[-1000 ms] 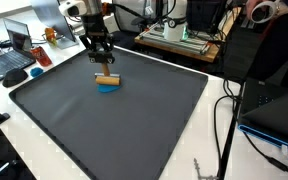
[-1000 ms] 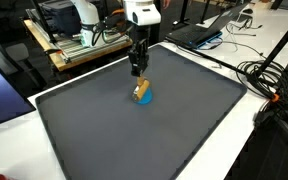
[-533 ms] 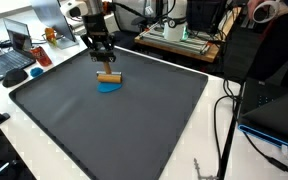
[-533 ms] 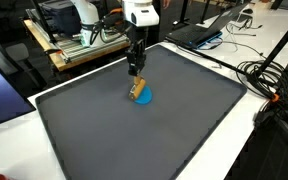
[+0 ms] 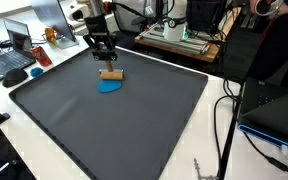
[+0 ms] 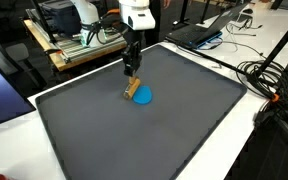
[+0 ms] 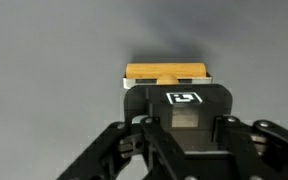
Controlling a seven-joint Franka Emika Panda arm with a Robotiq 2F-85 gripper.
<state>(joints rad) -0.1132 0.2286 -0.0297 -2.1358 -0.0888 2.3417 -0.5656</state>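
The Franka arm's gripper (image 5: 105,64) hangs over the far part of a dark grey mat (image 5: 124,125), toward 11 o'clock on it in an exterior view, its fingers closed on a small wooden roller (image 5: 110,74). The roller sits just clear of a round blue piece of flattened dough, at the dough's 12 o'clock edge. In an exterior view from another side the roller (image 6: 131,90) tilts beneath the gripper (image 6: 131,78), at about 10 o'clock from the dough (image 6: 143,97). Whether roller and dough touch there cannot be told. Only the dough's plain blue face shows. In the wrist view the roller (image 7: 166,71) lies at 12 o'clock, just past the black gripper (image 7: 170,90), over bare mat (image 7: 44,60). A laptop (image 5: 9,60) stands on the white table (image 5: 14,150) at 9 o'clock from the mat.
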